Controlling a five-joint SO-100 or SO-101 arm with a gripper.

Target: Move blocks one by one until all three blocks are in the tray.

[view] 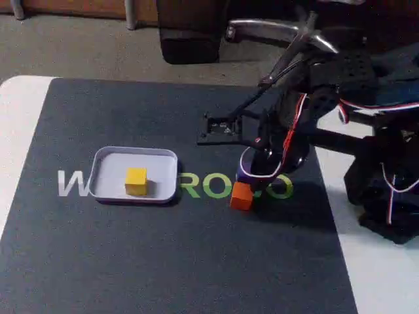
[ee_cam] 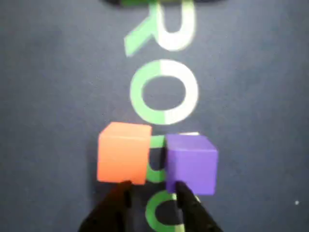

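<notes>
The pale tray point(view: 108, 171) lies on the left part of the dark mat and holds the yellow block point(view: 136, 180) near its middle. The orange block point(view: 241, 195) point(ee_cam: 123, 152) and the purple block point(view: 244, 175) point(ee_cam: 191, 163) sit side by side on the mat's green lettering, a narrow gap between them. My gripper point(view: 254, 179) point(ee_cam: 152, 194) hangs low right over this pair. In the wrist view its two dark fingertips point(ee_cam: 119, 194) stand apart at the blocks' near edges, holding nothing. The arm hides part of the purple block in the fixed view.
The dark mat point(view: 163, 261) with white and green lettering covers the white table point(view: 19, 118). The arm's base and cables point(view: 386, 196) take up the right side. The black plate point(view: 222, 127) above the mat is the arm's camera mount. A chair base point(view: 281, 33) stands beyond the table.
</notes>
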